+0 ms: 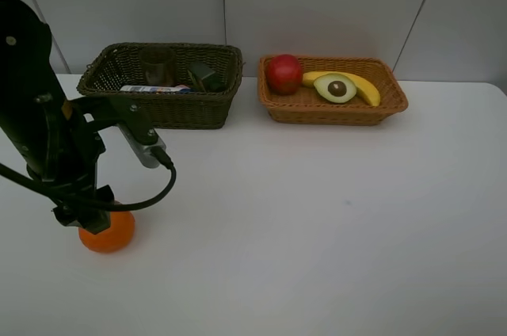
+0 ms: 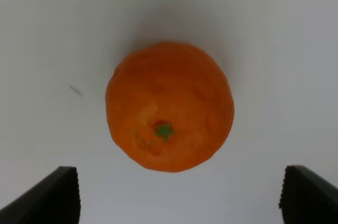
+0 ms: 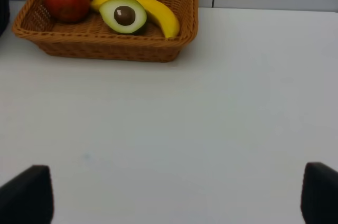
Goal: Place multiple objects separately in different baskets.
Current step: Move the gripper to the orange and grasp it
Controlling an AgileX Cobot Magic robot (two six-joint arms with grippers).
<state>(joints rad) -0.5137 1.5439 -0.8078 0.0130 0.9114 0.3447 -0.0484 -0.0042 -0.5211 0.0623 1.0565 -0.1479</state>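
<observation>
Orange (image 2: 169, 106) alone on white table (image 1: 333, 225)

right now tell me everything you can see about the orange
The orange is round, bright orange, with dimpled, slightly lumpy skin and a small green stem star facing up. It sits on the white table, apart from both baskets, at the near left. The left end effector is above it, open, fingers to either side, not touching it.

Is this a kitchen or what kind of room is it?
Probably a robot test bench, not a kitchen: a bare white table, plain wall panels, and toy-like fruit such as the orange, some of it in a wicker basket.
</observation>
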